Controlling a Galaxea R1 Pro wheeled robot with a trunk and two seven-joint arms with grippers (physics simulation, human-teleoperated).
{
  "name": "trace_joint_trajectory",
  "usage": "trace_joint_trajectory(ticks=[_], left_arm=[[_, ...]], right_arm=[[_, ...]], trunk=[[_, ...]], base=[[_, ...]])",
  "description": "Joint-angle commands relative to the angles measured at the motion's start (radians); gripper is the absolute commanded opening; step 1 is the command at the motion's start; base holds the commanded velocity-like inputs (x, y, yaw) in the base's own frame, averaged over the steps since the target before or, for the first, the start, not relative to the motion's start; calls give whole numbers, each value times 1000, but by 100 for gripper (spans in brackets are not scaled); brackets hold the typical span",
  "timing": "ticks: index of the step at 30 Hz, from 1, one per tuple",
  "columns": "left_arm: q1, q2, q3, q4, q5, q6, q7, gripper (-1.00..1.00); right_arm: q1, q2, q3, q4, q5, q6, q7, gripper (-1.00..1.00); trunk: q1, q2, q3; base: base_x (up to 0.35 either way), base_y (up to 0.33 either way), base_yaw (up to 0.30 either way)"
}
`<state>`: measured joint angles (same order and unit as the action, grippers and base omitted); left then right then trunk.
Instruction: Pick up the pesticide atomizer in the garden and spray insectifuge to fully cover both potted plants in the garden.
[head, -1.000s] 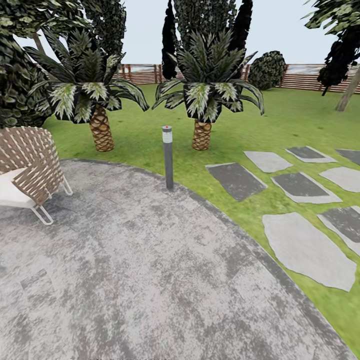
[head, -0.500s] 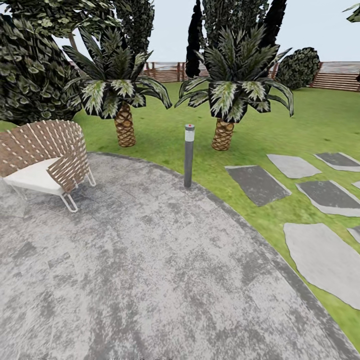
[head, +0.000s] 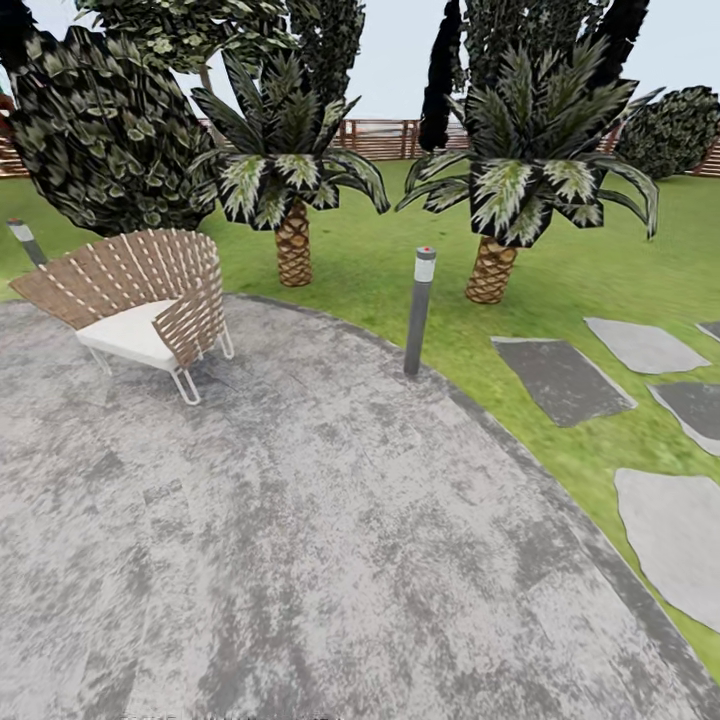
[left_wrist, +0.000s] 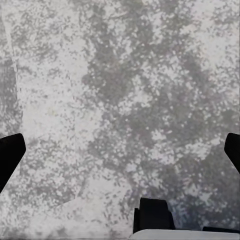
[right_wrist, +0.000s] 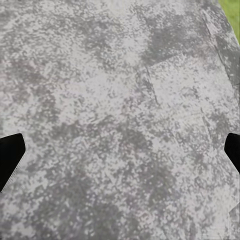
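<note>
At the far left of the head view, a short grey post light (head: 27, 243) leans at the patio's rim, below a big dark-leaved shrub (head: 110, 140). Next comes a wicker chair (head: 135, 305) with a white cushion, standing on the round stone patio (head: 300, 540) with its seat facing left, away from the lawn. Behind it two squat palms (head: 290, 190) (head: 520, 180) grow from the grass, well apart. Between them, just at the paving's edge, stands an upright grey bollard lamp (head: 419, 310) with a pale head, likely placed to mark the border. Flat stepping stones (head: 565, 378) cross the lawn (head: 400, 260) on the right, and a brown slatted fence (head: 385, 138) closes the garden behind.

No pesticide atomizer and no small grey-potted plants can be made out, so the robot is probably searching for them. No writing or label is readable.

Both wrist cameras look down on mottled paving. The left gripper (left_wrist: 120, 150) has its dark fingertips at opposite edges of its picture, spread wide with nothing between; the right gripper (right_wrist: 120, 150) is likewise spread and empty, a sliver of grass (right_wrist: 231, 10) at its view's corner.
</note>
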<state>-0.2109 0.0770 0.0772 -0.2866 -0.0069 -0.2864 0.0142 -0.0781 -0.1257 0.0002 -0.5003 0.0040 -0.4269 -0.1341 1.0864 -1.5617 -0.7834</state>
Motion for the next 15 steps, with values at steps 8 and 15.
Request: trace_joint_trajectory(ticks=[8, 15], left_arm=[[-1, 0, 3, 1, -3, -4, 0, 100], [-1, 0, 3, 1, -3, -4, 1, 100]], right_arm=[[0, 0, 1, 0, 0, -3, -2, 100], [0, 0, 1, 0, 1, -3, -2, 100]], trunk=[[0, 0, -5], [0, 0, -9]], base=[[0, 0, 257], [0, 0, 269]])
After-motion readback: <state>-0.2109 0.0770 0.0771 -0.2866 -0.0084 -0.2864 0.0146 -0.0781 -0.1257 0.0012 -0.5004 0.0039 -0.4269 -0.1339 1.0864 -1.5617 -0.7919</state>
